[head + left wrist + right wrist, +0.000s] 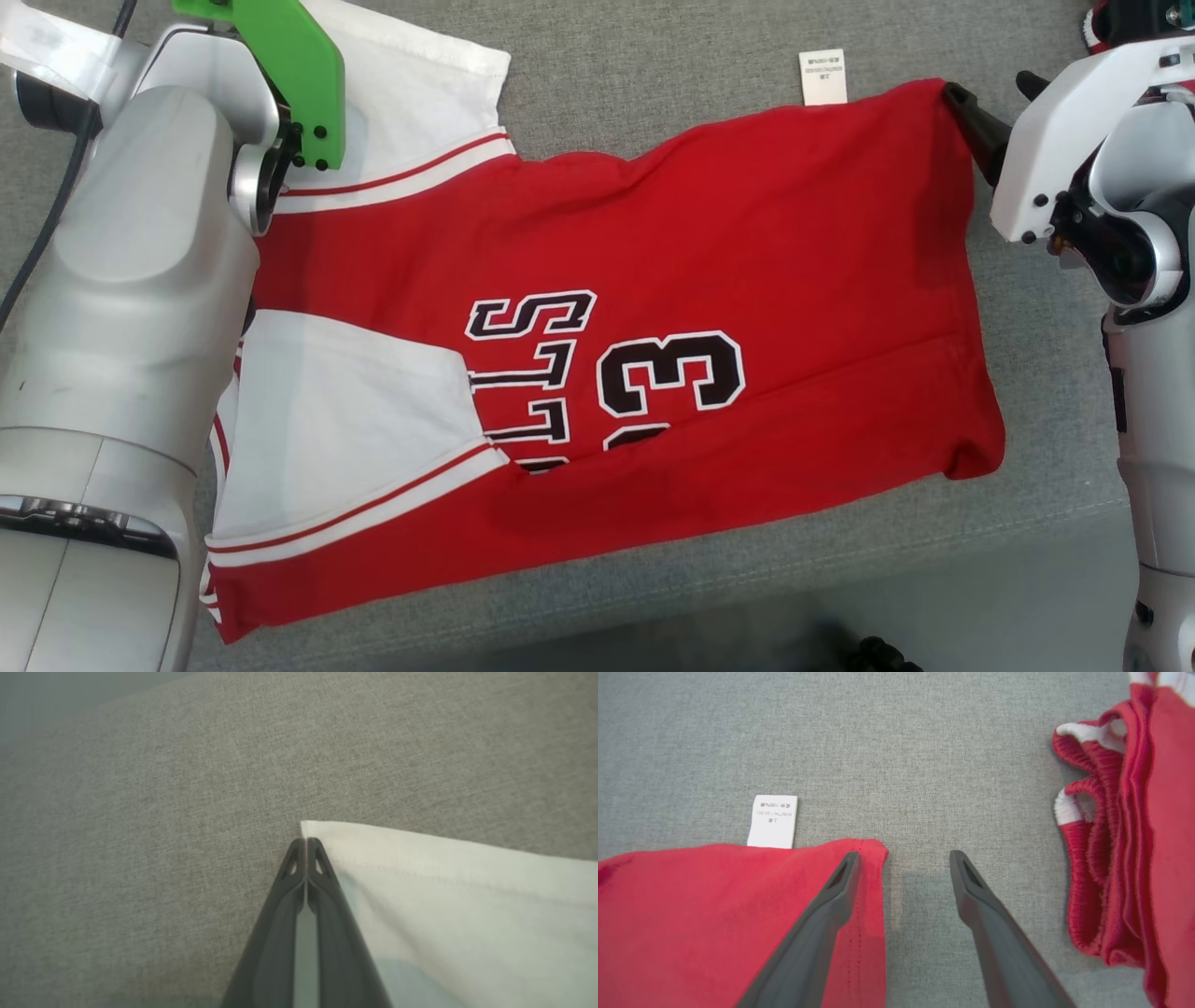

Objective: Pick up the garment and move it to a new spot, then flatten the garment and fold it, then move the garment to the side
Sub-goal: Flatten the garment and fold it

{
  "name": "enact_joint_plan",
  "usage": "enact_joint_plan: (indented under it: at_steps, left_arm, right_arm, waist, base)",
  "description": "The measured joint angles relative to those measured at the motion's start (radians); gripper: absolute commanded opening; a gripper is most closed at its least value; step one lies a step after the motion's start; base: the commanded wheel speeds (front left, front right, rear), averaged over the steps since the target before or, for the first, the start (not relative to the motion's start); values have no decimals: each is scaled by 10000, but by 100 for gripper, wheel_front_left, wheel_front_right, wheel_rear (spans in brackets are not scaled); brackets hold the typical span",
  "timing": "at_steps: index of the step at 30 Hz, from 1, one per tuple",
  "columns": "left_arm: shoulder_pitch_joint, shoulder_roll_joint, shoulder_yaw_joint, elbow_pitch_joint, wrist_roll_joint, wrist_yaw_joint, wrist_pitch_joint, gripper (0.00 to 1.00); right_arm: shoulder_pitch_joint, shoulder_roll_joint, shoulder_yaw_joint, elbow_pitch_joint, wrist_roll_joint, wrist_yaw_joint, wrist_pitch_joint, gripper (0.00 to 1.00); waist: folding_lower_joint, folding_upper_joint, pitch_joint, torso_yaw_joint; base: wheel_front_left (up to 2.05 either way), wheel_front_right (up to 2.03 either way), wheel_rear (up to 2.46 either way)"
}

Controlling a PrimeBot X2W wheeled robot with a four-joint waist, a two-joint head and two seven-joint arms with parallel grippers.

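**Head view.** Jersey (709,243), red with white sleeve panels, lies spread lengthwise on a grey surface (653,56). The cloth is mostly smooth. The lettering and number are cut off at the near edge, which suggests one lengthwise fold is already made. A white label (823,77) sticks out past the far edge. The pale left forearm covers the sleeve end. Right gripper (994,107) sits at the far corner of the hem end, one dark finger touching the red corner.

**Left wrist view.** Left gripper (306,842) is clenched, its fingers pressed together at a white hemmed corner of the jersey (444,905). The corner shows just past the tips, so it is probably nipped between them. Grey surface (140,835) lies all around.

**Right wrist view.** Right gripper (903,858) is released, jaws wide apart. One finger lies over the jersey's (714,914) red corner and the other over bare surface (896,742), gripping nothing. The label (772,821) is just beyond the red edge. A second red garment (1111,835) is bunched well apart at the side.

**Status, judged.** Relocation and flattening appear done. Folding is begun but not finished: the crosswise folds remain, then the move aside.
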Motion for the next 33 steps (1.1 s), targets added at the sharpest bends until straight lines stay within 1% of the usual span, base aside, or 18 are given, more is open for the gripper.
enact_joint_plan:
  at_steps: [4,5,7,8,9,10,11,12,17,19,21,22,23,26,27,33]
  left_arm:
    - [-127,-67,-61,88,-25,-31,-119,0]
    - [-180,-94,-92,159,-25,-35,-146,0]
    - [-200,-127,-119,224,-31,-42,-205,0]
    - [-220,-142,-128,249,-42,-42,-211,0]
    - [-237,-153,-140,282,-46,-44,-232,0]
    - [-241,-161,-148,303,-56,-44,-238,0]
    - [-251,-173,-155,330,-59,-46,-247,0]
    - [-267,-188,-159,362,-90,-61,-251,0]
    - [-331,-251,-188,523,-174,-75,-353,0]
    - [-370,-278,-203,577,-211,-90,-401,0]
    - [-399,-299,-219,621,-217,-105,-410,0]
    - [-420,-309,-232,642,-224,-109,-412,0]
    - [-442,-316,-242,663,-228,-115,-414,0]
    - [-484,-337,-263,757,-282,-115,-447,0]
    - [-489,-341,-263,784,-301,-117,-460,0]
    - [-502,-393,-272,924,-391,-96,-738,0]
  right_arm:
    - [-91,299,-458,368,-454,0,-548,96]
    - [-162,403,-554,619,-713,0,-708,94]
    - [-172,510,-523,884,-767,0,-702,89]
    - [-174,525,-477,976,-836,2,-660,84]
    - [-192,531,-443,1037,-855,2,-583,77]
    - [-211,523,-401,1097,-849,2,-504,65]
    - [-227,531,-362,1116,-821,2,-435,60]
    - [-244,535,-311,1116,-779,2,-353,60]
    - [-262,491,-180,1087,-660,2,-174,69]
    - [-262,479,-169,1104,-656,2,-161,71]
    - [-279,504,-115,1156,-558,0,-123,57]
    - [-294,518,-88,1175,-533,0,-109,48]
    - [-336,522,-46,1212,-506,0,-71,41]
    - [-412,510,77,1292,-464,2,2,7]
    - [-438,506,113,1321,-462,4,6,0]
    - [-489,403,238,1369,-472,8,-121,0]
  waist:
    - [0,0,108,66]
    - [0,0,156,105]
    - [0,0,180,146]
    - [-1,0,185,160]
    - [0,0,190,170]
    - [0,0,192,179]
    - [0,0,190,182]
    - [0,0,187,185]
    - [0,0,182,211]
    - [0,0,193,233]
    - [0,0,207,251]
    - [0,0,216,259]
    - [-1,0,223,267]
    - [0,0,222,273]
    - [0,0,219,273]
    - [0,0,162,284]
  base:
    - [0,0,0]
    - [0,0,0]
    - [0,0,0]
    - [0,0,0]
    - [0,0,0]
    - [0,0,0]
    - [0,0,0]
    - [0,0,0]
    - [0,0,0]
    - [0,0,0]
    - [0,0,0]
    - [0,0,0]
    - [0,0,0]
    - [0,0,0]
    - [0,0,0]
    - [0,0,0]
